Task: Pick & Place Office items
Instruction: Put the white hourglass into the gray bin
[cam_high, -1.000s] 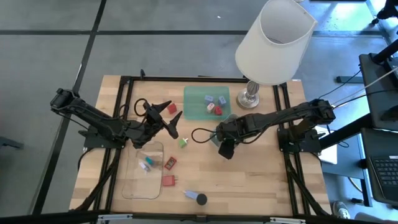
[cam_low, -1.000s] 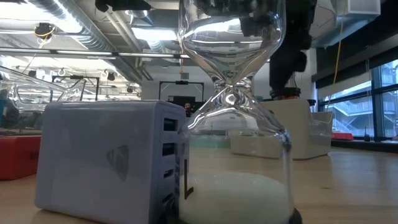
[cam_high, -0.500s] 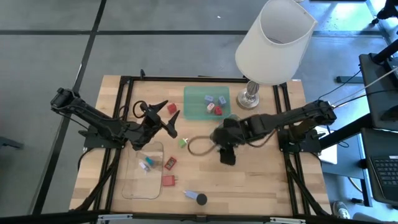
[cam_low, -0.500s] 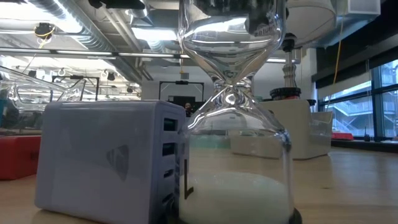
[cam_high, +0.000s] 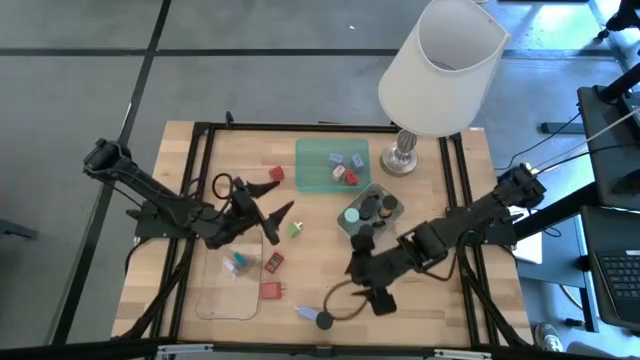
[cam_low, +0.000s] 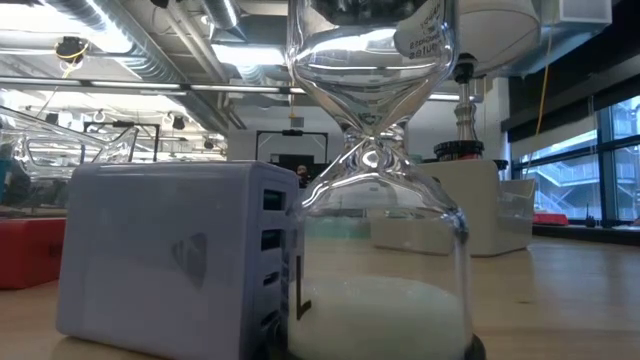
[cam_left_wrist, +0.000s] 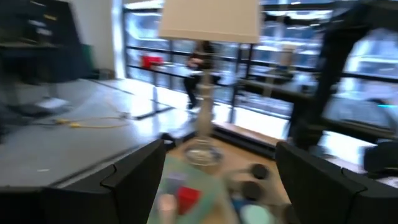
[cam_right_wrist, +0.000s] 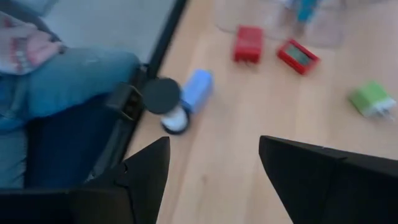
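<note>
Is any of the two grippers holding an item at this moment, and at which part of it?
Nothing is held. The left gripper is open and empty above the table; the right gripper is open too, with only bare wood between its fingers.

Lamp (cam_high: 442, 62): white shade, silver base, standing at the table's far edge just beside the green tray.
Green tray (cam_high: 316, 172): flat on the wood.
Grey tray (cam_high: 352, 222): near the lamp base.
Clear tray (cam_high: 212, 290): front left.
Person (cam_right_wrist: 56, 74): jeans at the table's edge.
</note>
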